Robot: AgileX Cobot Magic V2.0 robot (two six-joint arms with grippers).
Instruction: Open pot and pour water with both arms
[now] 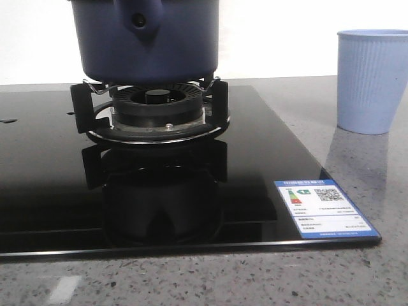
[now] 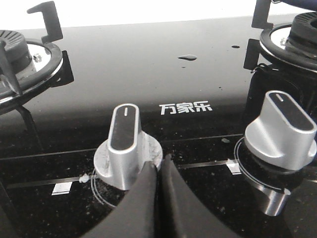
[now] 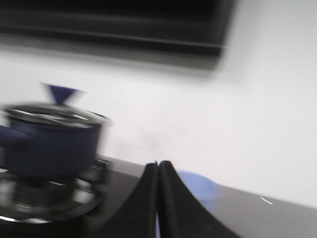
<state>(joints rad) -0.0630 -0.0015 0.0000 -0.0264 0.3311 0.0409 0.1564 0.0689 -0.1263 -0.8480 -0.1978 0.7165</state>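
In the front view the large round dark navy-blue pot (image 1: 145, 39) with matte sides sits on the black metal burner grate (image 1: 150, 108) of a glossy black glass cooktop (image 1: 38, 185), its rounded handle stub with a small hole facing the camera; a pale blue ribbed plastic cup (image 1: 371, 81) stands upright on the speckled grey stone counter (image 1: 376, 172) well apart to the right, and a blue-and-white energy label (image 1: 323, 209) lies at the cooktop's near right corner. Neither arm shows in this view. In the left wrist view the left gripper (image 2: 158, 171) has its black fingers pressed together, the tips just beside the base of a silver control knob with a black inlay (image 2: 126, 147); a second silver knob (image 2: 283, 130) stands apart from it, white brand lettering (image 2: 185, 108) lies between them, and a water droplet (image 2: 187, 57) sits on the glass. The right wrist view is blurred: the right gripper (image 3: 158, 166) has its fingers closed together with nothing between them, the pot with its shiny lid (image 3: 52, 115) and navy lid knob (image 3: 62, 93) stands on the burner, and the cup shows as a pale blue smear just behind the fingertips
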